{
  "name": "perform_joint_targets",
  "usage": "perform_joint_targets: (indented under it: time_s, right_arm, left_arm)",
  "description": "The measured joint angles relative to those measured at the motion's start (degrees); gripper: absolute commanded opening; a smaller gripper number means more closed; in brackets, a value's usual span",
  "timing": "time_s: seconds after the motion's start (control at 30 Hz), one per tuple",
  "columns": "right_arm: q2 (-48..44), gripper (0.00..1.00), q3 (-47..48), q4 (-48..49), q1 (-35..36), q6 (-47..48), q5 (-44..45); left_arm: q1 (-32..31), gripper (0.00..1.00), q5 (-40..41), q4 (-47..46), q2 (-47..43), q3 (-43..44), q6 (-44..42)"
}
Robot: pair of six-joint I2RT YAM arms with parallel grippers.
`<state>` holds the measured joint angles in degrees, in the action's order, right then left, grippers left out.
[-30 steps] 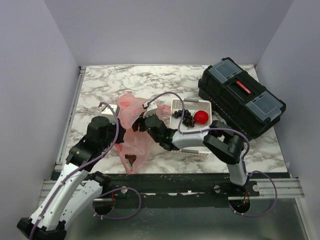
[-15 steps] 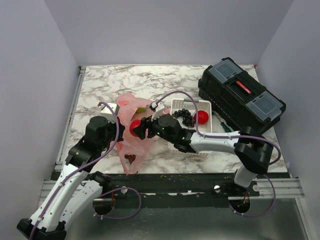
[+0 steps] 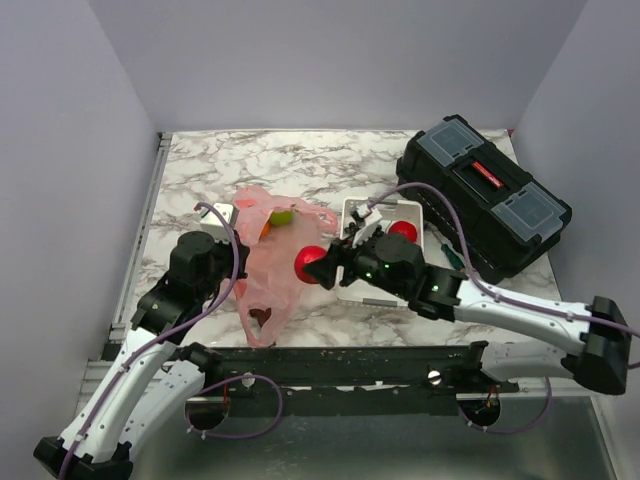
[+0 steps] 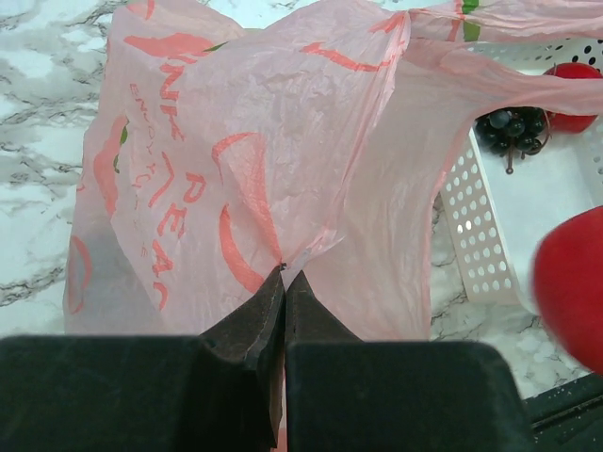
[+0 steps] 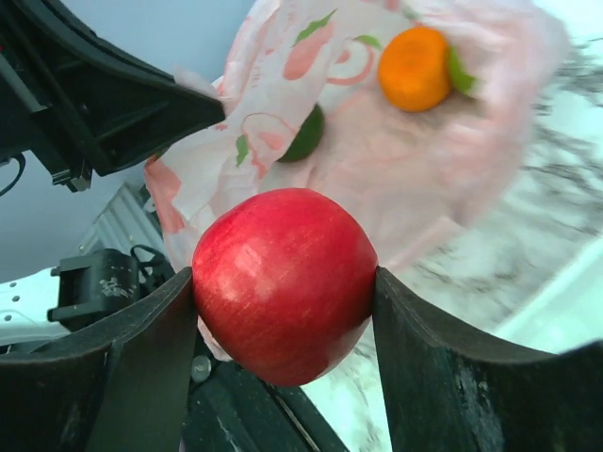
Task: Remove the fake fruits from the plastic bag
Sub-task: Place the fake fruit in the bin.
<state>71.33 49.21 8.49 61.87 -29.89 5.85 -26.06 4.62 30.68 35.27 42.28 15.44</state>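
My right gripper (image 3: 316, 266) is shut on a red apple (image 5: 283, 282), held over the right edge of the plastic bag (image 3: 262, 270) and just left of the white tray (image 3: 383, 207). The pink bag lies crumpled on the marble. An orange (image 5: 413, 66) and a dark green fruit (image 5: 306, 135) show in its open mouth. My left gripper (image 4: 285, 275) is shut on a fold of the bag (image 4: 264, 169) at its left side. In the tray (image 4: 476, 235) lie a black grape bunch (image 4: 512, 130) and another red fruit (image 4: 571, 77).
A black toolbox (image 3: 482, 190) sits at the back right, close behind the tray. Grey walls enclose the marble table on three sides. A metal rail runs along the near edge by the arm bases.
My right gripper has drawn back to the right with the red apple, from inside the bag to beside the tray. Left gripper keeps its pinch on the bag.
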Motion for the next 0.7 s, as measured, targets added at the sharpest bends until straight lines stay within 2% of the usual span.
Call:
perform_joint_targets:
  time_s: [0.17,0.33,0.5,0.7]
  right_arm:
    - [-14.19,0.01,-4.66,-9.53,0.02,0.37,10.73]
    - [-21.51,0.01,-7.13,-18.64,-1.25,-0.57,22.45]
    - [-15.76,0.01,-6.49,-23.67,-10.03,-2.14,24.22]
    - [-0.59,0.01,-3.08,-24.85,-20.79,-4.31,13.75]
  left_arm:
    - [0.00,0.00,0.74,-0.70,-0.13,-0.33,-0.09]
    - [0.00,0.00,1.20,-1.14,-1.07,-0.72,-0.33]
    - [0.00,0.00,1.22,-1.66,-1.64,-0.79,-0.63]
    - [0.00,0.00,1.22,-1.90,-1.77,-0.81,-0.72]
